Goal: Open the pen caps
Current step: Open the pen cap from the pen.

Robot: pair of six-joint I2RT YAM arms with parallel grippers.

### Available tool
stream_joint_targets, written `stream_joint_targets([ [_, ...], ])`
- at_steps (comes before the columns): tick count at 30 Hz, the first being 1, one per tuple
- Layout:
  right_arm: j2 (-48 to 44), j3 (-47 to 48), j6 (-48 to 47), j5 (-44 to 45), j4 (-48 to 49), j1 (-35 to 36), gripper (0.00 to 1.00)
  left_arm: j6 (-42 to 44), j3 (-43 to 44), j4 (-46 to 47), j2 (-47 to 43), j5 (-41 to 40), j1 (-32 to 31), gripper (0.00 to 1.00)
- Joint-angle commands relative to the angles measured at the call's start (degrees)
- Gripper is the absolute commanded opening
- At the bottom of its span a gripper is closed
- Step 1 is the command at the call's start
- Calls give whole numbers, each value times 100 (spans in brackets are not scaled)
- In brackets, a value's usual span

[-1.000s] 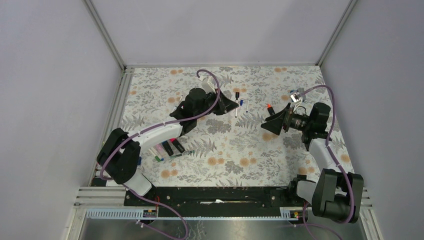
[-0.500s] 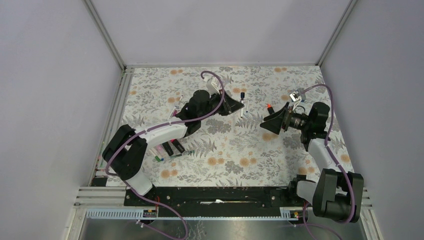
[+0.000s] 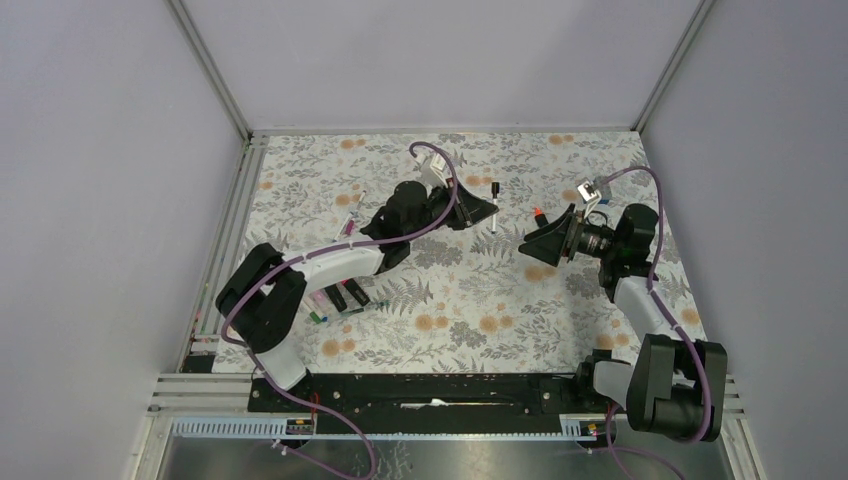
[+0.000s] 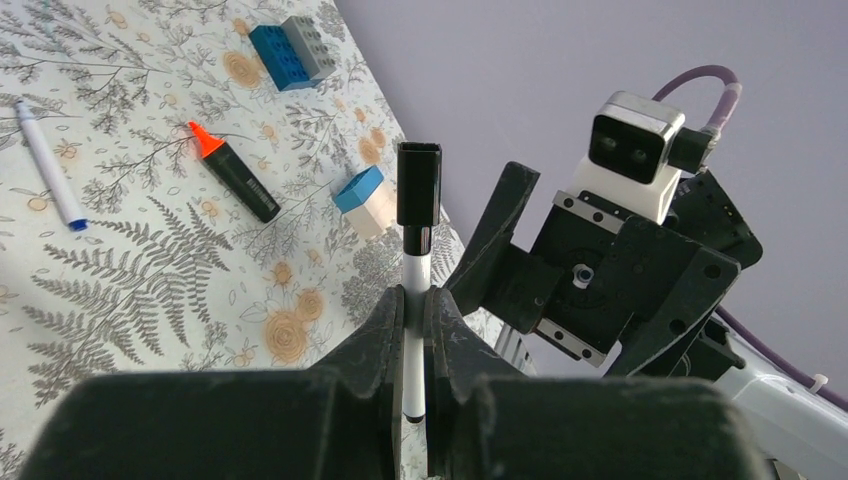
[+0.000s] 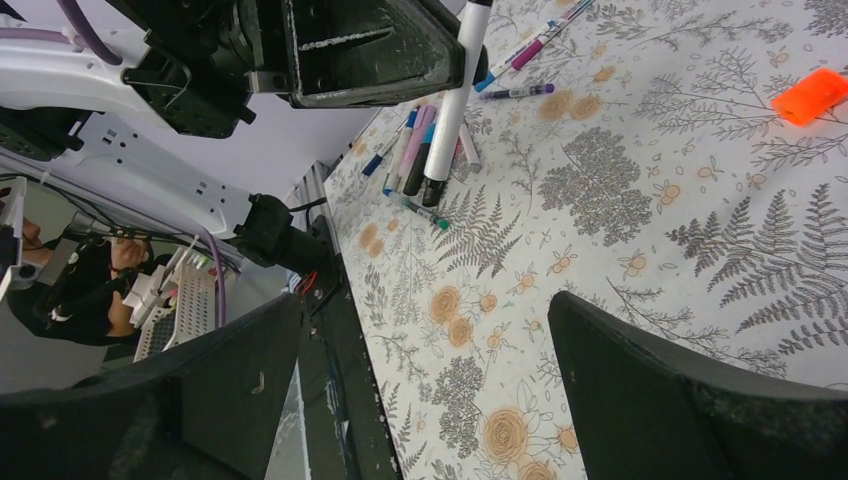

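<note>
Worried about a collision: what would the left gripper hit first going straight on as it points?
Probably the open right gripper, which faces it just beyond the black-capped pen that the left gripper grips; depth is unclear.

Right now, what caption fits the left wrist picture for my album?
The left gripper holds up a thin white pen with a black plastic cap before the open right gripper.

Highlighter (image 4: 235, 175) lies between loose pen (image 4: 45, 165) and block (image 4: 362, 200).

No text, label, brand or number can be read; faint pale print is seen on the black, orange-capped plastic highlighter (image 4: 238, 183), but too small to read.
</note>
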Motion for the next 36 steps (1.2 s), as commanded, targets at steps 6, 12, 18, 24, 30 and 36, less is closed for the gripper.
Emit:
stream_joint_targets([
  [6,138,-88,478,254,767,345,100,-263,467,936,403,-66,-300,0],
  [12,246,-113,648,620,872,346,90,-392,327,1209,518,-121,-491,0],
  [18,328,-124,714,797,921,384,71,-506,360,1408,667,-78,-597,0],
  [24,324,-123,740,884,979,390,48,-580,337,1490,745,-32,-706,0],
  [30,443,-88,749,816,1020,399,22,-629,300,1568,772,-40,-764,0],
  [36,496,-12,663,608,989,407,0,-606,360,1512,709,-6,-768,8],
])
